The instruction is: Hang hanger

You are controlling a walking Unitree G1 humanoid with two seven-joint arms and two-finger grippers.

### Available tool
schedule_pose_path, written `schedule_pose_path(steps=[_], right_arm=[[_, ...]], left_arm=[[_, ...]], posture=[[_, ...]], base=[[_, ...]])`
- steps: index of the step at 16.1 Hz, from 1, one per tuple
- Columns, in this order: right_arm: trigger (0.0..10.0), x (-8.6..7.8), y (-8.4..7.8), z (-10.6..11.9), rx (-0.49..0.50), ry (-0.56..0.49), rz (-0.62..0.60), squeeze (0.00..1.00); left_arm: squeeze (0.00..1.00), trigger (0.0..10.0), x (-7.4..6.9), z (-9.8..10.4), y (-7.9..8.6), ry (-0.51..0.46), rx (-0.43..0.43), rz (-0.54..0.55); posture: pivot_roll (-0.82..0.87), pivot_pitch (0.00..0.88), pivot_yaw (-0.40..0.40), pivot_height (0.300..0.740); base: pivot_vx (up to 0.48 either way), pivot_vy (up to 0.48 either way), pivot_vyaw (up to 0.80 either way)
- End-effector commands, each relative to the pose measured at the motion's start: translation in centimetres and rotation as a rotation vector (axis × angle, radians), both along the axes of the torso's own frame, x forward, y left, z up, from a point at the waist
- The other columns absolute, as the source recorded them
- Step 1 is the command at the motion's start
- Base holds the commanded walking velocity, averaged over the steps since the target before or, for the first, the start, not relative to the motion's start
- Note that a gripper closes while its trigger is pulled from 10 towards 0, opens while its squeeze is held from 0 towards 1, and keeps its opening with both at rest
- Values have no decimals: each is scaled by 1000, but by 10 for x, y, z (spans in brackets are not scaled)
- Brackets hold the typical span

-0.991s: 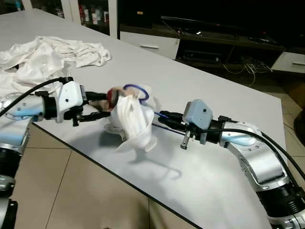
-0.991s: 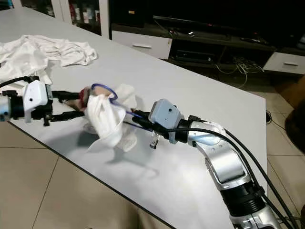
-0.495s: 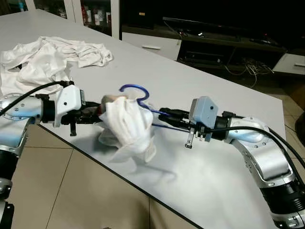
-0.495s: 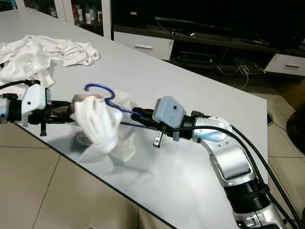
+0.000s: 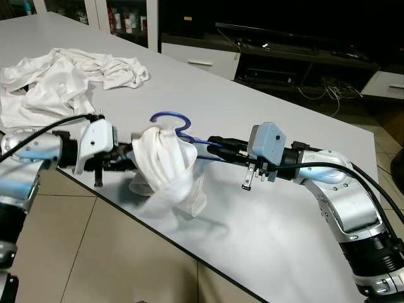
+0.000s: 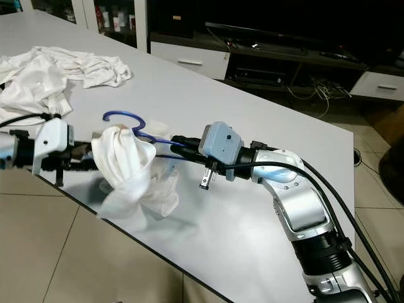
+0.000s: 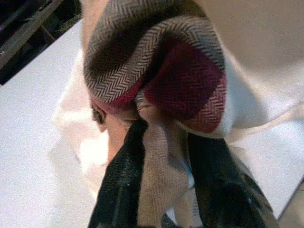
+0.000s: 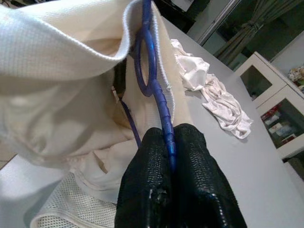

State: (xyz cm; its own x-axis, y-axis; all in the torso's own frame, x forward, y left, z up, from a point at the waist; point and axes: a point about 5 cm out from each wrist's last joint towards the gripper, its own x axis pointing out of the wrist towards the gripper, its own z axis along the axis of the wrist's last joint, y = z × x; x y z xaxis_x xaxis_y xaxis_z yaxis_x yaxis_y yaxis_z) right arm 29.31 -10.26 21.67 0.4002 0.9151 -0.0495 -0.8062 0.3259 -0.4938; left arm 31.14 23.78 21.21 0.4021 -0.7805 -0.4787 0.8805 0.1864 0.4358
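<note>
The blue hanger (image 5: 178,126) was mostly wrapped inside the white garment (image 5: 165,165); only its hook and a short length of arm showed. The left gripper's (image 5: 126,161) fingertips were buried behind the garment in both eye views. In the left wrist view, a herringbone-patterned fabric (image 7: 156,71) ran out of frame at the top. The pile of white clothes (image 5: 60,79) was cut off by the left edge.

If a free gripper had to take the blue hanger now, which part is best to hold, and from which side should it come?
Probably the bare hook, taken from above. It curves up free of the white garment, which wraps the rest of the blue hanger. The right gripper already pinches one arm, and the left gripper grips the cloth on the other side.
</note>
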Motion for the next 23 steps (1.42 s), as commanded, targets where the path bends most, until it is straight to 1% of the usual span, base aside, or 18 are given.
schedule_pose_path(steps=[1, 2, 3, 4, 5, 6, 7, 8, 9, 10, 13, 14, 16, 17, 18, 20, 21, 23], right_arm=[[0, -6, 14, 21, 60, -108, 75, 0], [0, -6, 15, 18, 53, -105, 78, 0], [0, -6, 16, 15, 44, -101, 79, 0], [0, -5, 17, 13, 44, -92, 77, 0], [0, -4, 17, 11, 52, -84, 71, 0], [0, -2, 16, 7, 62, -73, 56, 0], [0, 1, 15, 3, 64, -64, 31, 0], [0, 3, 14, 0, 64, -61, 16, 0], [5373, 6, 10, -6, 65, -50, -22, 0], [10000, 7, 8, -9, 68, -45, -35, 0], [10000, 9, -3, -13, 104, -35, -84, 0], [10000, 9, -4, -12, 114, -36, -89, 0], [10000, 12, -13, -5, 152, -61, -102, 0], [10000, 12, -16, -2, 155, -68, -105, 518], [10000, 13, -20, 0, 145, -83, -102, 1000], [10000, 13, -20, 2, 106, -110, -86, 1000], [10000, 12, -20, 3, 98, -124, -81, 0], [10000, 12, -23, 4, 94, -131, -81, 0]], left_arm=[[0, 0, -3, -9, -17, 29, 0, -68], [0, 4745, -2, -10, -18, 13, 0, -50], [0, 10000, -3, -12, -19, 22, -8, -53], [0, 0, -6, -14, -21, 37, -37, -69], [0, 0, -8, -15, -23, 50, -71, -75], [0, 0, -12, -17, -27, 61, -126, -80], [0, 0, -14, -20, -31, 53, -172, -71], [0, 0, -14, -21, -32, 46, -189, -64], [0, 0, -14, -25, -35, 25, -238, -39], [0, 0, -14, -28, -37, 13, -267, -23], [0, 0, -16, -36, -46, -14, -386, 42], [0, 0, -16, -38, -46, -12, -394, 48], [0, 0, -20, -47, -52, 14, -433, 52], [0, 0, -21, -49, -54, 21, -436, 48], [0, 0, -23, -51, -57, 24, -441, 48], [0, 0, -23, -51, -58, 26, -438, 45], [0, 0, -24, -51, -58, 28, -434, 40], [0, 0, -24, -51, -58, 31, -424, 35]], posture=[[87, 7, -114, 740], [89, 8, -114, 740], [91, 7, -115, 740], [94, 7, -116, 740], [96, 5, -116, 740], [98, 3, -117, 740], [98, 2, -118, 740], [99, 2, -119, 740], [100, 3, -121, 740], [100, 3, -122, 740], [101, 5, -126, 740], [101, 4, -126, 740], [100, 0, -125, 740], [99, 0, -124, 740], [97, 0, -123, 740], [97, 3, -122, 740], [96, 3, -122, 740], [94, 6, -117, 740]], base=[[0, 0, 0], [0, 0, 0], [0, 0, 0], [0, 0, 0], [0, 0, 0], [0, 0, 0], [0, 0, 0], [0, 0, 0], [0, 0, 0], [0, 0, 0], [0, 0, 0], [0, 0, 0], [0, 0, 0], [0, 0, 0], [0, 0, 0], [0, 0, 0], [0, 0, 0], [0, 0, 0]])
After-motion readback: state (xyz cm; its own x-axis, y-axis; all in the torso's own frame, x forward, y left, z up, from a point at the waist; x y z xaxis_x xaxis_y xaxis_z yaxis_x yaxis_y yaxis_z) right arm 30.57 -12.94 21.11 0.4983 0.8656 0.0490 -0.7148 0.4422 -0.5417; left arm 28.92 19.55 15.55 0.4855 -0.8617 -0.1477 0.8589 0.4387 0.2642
